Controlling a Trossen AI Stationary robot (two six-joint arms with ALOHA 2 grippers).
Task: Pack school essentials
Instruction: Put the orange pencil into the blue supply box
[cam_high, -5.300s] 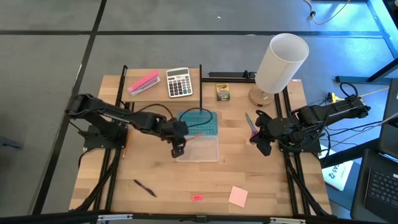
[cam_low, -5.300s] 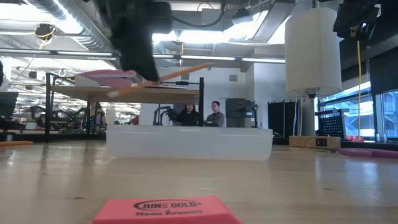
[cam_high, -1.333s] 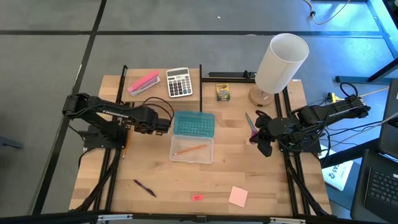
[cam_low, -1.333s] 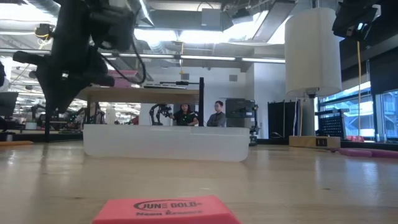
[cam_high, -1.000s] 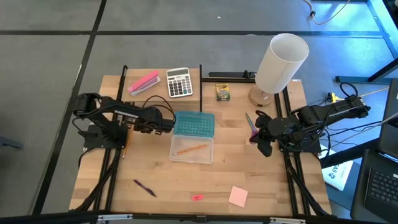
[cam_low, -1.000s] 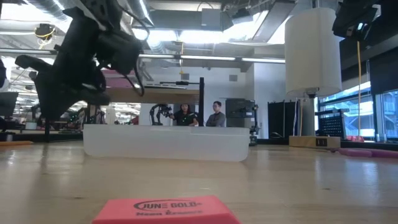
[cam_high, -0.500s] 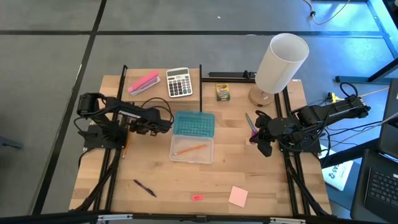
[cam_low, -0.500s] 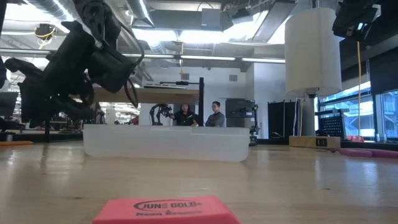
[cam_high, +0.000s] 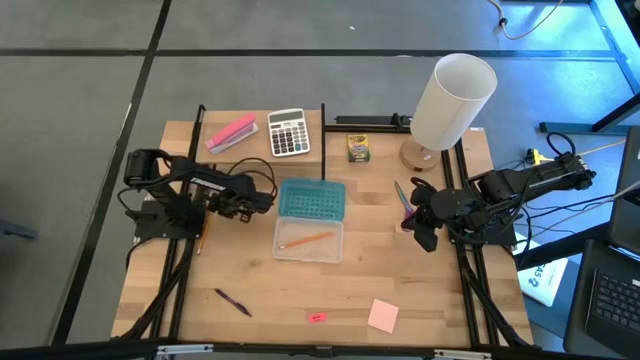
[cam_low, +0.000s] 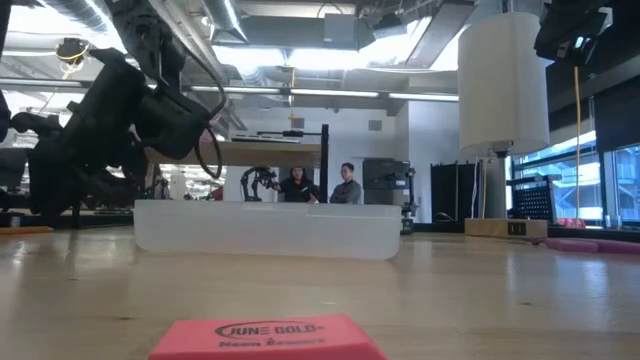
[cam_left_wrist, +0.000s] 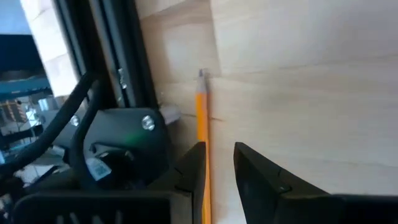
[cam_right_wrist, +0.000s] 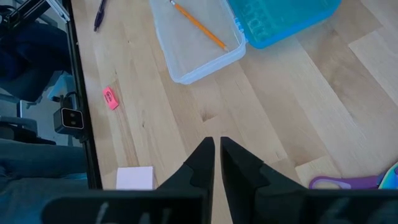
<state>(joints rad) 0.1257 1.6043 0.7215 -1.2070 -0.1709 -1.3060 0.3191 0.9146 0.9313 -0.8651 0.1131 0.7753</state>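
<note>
My left gripper (cam_left_wrist: 216, 168) is open, low over the table by the left arm's base (cam_high: 203, 213). Its fingers stand on either side of an orange pencil (cam_left_wrist: 202, 115) that lies flat beside the black rail (cam_high: 199, 240). I cannot tell whether a finger touches it. A clear case (cam_high: 310, 240) with its teal lid (cam_high: 311, 198) laid open holds another orange pencil (cam_right_wrist: 199, 25). My right gripper (cam_right_wrist: 216, 155) is shut on nothing, hovering near the purple-handled scissors (cam_high: 403, 200). The crayon box (cam_high: 358, 148), pen (cam_high: 232, 300), eraser (cam_high: 317, 317) and sticky-note pad (cam_high: 383, 315) lie flat on the table.
A calculator (cam_high: 288, 132) and a pink stapler (cam_high: 231, 132) lie at the far edge. A white lamp (cam_high: 450, 100) stands at the far right. Black frame rails (cam_left_wrist: 118, 68) run beside the loose pencil. People sit in the room behind (cam_low: 320, 185).
My left gripper has drawn back from the left side of the case toward the table's left edge, tipped down and sunk toward the pencil by the arm's base. The right arm has kept still, and the pencil my left gripper held now lies in the case.
</note>
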